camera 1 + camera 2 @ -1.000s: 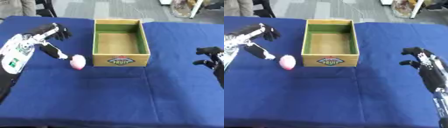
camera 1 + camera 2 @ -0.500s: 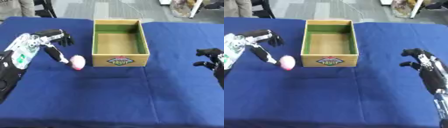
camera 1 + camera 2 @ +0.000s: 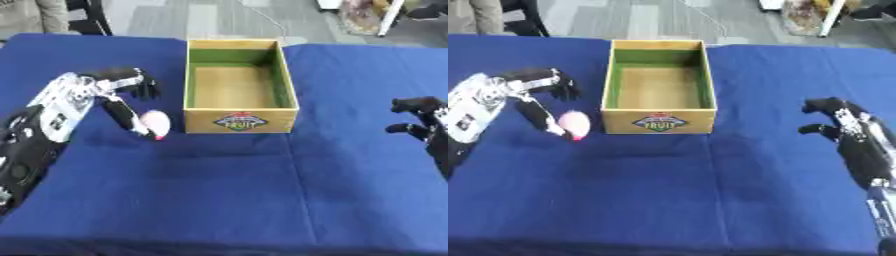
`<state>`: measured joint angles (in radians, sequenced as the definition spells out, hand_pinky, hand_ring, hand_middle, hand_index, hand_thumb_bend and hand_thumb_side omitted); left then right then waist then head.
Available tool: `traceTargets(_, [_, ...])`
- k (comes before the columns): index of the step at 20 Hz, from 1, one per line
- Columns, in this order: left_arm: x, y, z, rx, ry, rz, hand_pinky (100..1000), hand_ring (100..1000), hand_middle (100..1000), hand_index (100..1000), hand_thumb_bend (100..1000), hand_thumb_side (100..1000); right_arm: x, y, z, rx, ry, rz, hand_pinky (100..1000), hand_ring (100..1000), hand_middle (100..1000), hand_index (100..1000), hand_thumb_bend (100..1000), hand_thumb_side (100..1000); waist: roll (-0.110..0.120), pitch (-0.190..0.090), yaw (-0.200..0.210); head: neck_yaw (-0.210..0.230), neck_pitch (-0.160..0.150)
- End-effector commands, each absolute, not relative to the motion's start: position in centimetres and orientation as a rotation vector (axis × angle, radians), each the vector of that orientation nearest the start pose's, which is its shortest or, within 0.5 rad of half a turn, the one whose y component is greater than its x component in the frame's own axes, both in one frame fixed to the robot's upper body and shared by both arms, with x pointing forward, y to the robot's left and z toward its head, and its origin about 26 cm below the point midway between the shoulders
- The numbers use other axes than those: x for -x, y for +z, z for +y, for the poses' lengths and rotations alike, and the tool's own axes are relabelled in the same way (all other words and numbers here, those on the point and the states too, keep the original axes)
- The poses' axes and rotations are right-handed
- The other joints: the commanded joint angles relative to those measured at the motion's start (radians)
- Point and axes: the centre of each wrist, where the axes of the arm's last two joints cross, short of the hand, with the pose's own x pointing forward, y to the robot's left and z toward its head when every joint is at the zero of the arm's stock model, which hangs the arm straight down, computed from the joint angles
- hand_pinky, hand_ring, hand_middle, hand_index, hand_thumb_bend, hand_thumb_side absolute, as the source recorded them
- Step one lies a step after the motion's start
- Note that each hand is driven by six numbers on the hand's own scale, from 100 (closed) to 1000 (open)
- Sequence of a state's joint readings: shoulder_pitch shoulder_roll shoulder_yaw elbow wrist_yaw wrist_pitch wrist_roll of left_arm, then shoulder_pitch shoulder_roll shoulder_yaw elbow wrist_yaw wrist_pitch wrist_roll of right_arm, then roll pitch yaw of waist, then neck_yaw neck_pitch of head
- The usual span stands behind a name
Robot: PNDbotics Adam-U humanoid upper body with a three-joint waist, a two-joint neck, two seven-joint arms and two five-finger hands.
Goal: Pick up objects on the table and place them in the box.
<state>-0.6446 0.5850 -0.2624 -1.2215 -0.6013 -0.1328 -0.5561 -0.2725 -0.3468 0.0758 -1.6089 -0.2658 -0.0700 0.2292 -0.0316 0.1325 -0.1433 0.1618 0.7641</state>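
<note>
The left hand (image 3: pixel 112 92) has dropped closer over the last second: its thumb now touches the near-left side of the pink egg-shaped object (image 3: pixel 156 122) while the fingers curl above without enclosing it, so the grasp is forming, not made. The object lies on the blue tablecloth (image 3: pixel 227 195) just left of the wooden box (image 3: pixel 234 129), which looks empty, and the right hand (image 3: pixel 837 120) hangs idle with relaxed fingers, well apart.
</note>
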Motion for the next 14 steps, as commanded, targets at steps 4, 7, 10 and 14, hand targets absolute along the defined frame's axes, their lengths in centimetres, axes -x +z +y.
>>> traceTargets(4, [-42.5,15.2,30.5,-0.587,-1.566,-1.301,671,634,630,776,777,266,-34.1,10.1,-28.0,-0.217,0.448,-1.894,643,941,645,709,100,706,0.000,-0.011,-0.004,0.003,0.006])
traceTargets(7, [-42.6,14.7,30.6,-0.597,-1.564,-1.281,671,631,627,774,773,244,-34.1,10.0,-27.9,-0.218,0.449,-1.892,643,942,645,709,100,710,-0.001,-0.009,-0.005,0.004,0.006])
traceTargets(10, [-42.8,14.3,30.7,-0.635,-1.557,-1.271,672,632,628,773,766,197,-34.1,10.0,-27.8,-0.220,0.451,-1.890,643,942,645,709,100,713,-0.003,-0.007,-0.007,0.004,0.006])
traceTargets(14, [-42.8,13.8,30.9,-0.708,-1.564,-1.253,675,638,638,777,734,147,-34.0,9.9,-27.8,-0.219,0.450,-1.890,643,942,645,710,100,713,-0.005,-0.005,-0.008,0.004,0.006])
